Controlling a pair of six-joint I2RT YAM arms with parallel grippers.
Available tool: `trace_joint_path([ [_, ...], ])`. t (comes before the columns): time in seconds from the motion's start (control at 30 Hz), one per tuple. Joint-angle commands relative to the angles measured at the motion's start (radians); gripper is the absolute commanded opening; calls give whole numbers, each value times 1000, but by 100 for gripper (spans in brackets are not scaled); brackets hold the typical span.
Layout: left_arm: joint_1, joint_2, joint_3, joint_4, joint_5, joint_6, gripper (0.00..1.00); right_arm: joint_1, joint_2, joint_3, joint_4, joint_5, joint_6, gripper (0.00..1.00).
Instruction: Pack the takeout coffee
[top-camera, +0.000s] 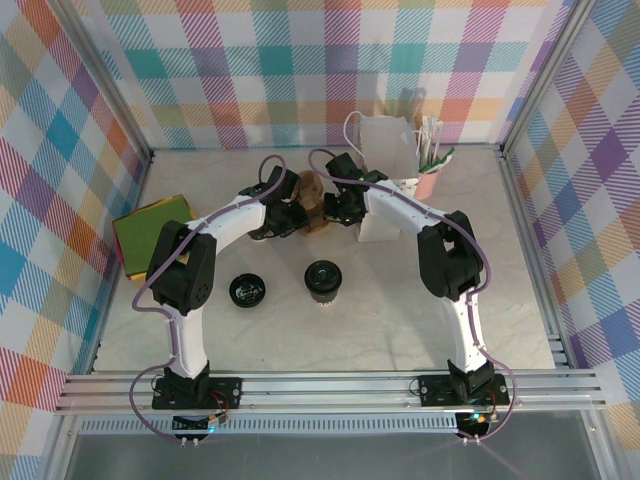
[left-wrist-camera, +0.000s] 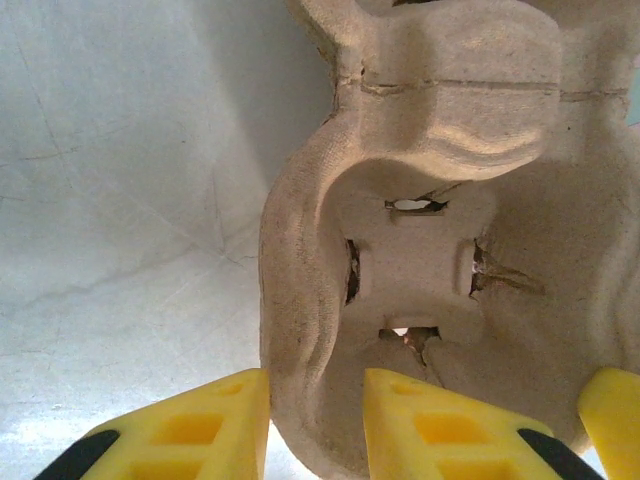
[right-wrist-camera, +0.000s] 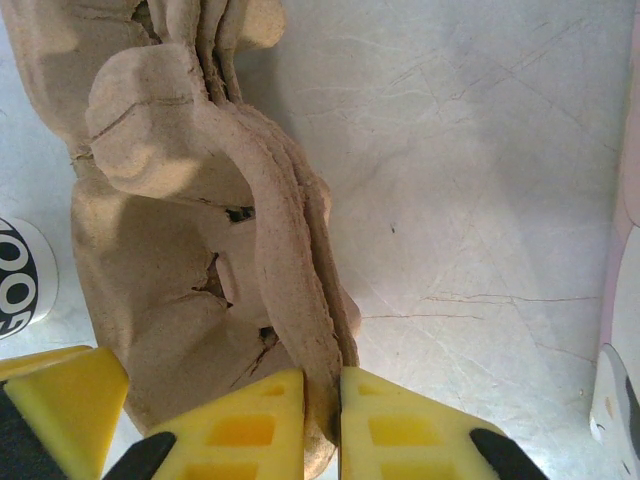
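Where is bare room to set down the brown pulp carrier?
Bare: the near strip of pale table, in front of the dark black-lidded paper cup and the loose flat black lid. Crowded: the back, around the white paper bag.

**LIGHTING AND PICTURE QUALITY: SERVICEABLE**

Top view is bright and even, lit from overhead. The arms throw short, soft shadows on the table (top-camera: 400, 340), and the takeout coffee (top-camera: 323, 280) resolves sharply. Left wrist view: the pulp carrier (left-wrist-camera: 420, 270) casts a broad grey shadow across the table at upper left. Right wrist view: the table reads pale and bright, with faint grey shade at upper right; the carrier's nearest edge is slightly soft.
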Motion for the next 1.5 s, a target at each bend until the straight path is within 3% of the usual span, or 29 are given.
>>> trace_joint_path([
  [0.0,17,13,-15,15,21,-20,30,-6,-26,-9,7,-22,12,13],
  [0.87,17,-5,0,-33,-40,-5,29,-6,-21,-3,6,-24,14,13],
  [1.47,18,-13,-35,72,50,-27,29,-6,-18,-2,6,-27,12,13],
])
